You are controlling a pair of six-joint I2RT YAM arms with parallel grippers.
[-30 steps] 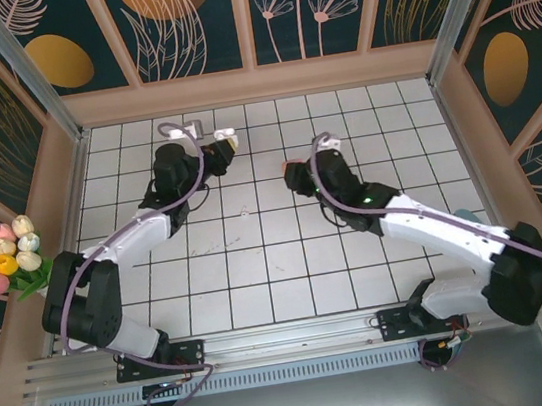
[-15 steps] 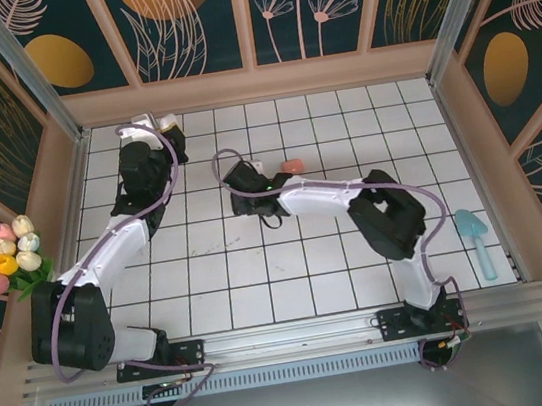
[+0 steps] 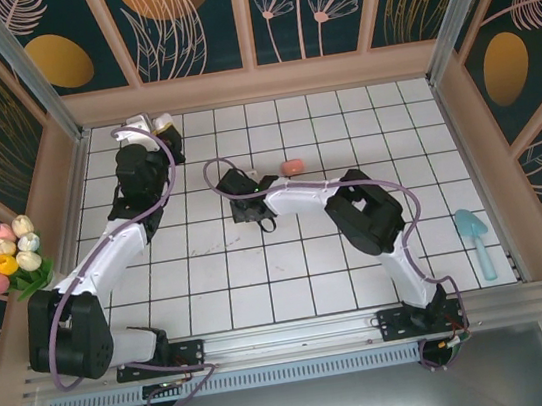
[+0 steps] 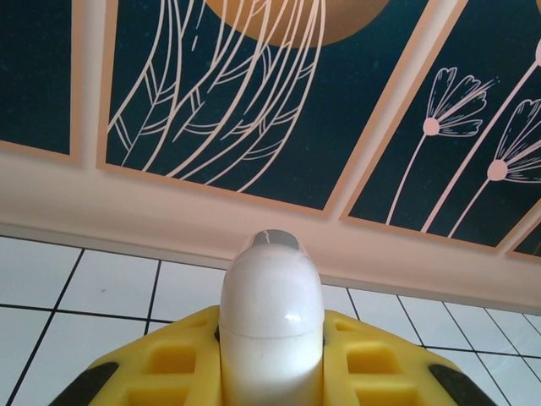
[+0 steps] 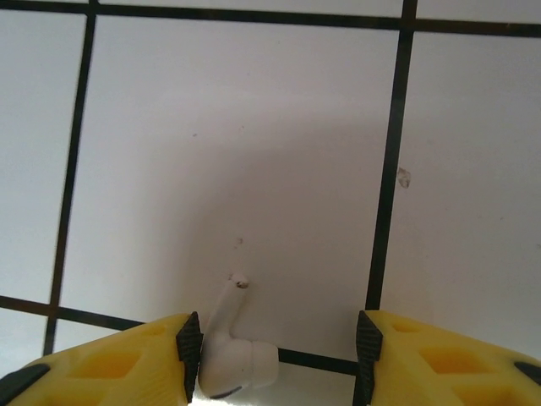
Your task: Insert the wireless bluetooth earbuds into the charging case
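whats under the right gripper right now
A white earbud lies on the tiled table between the open fingers of the right gripper, stem pointing away. From above, the gripper itself covers it.

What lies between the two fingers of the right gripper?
A white earbud lies on the tile there, close beside one finger, its stem pointing away from the right gripper. The remaining gap is bare white tile. The right wrist view shows this.

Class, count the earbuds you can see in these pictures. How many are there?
1: a white earbud lies on the table between the right gripper's open fingers. Others may be hidden or too small to see from above.
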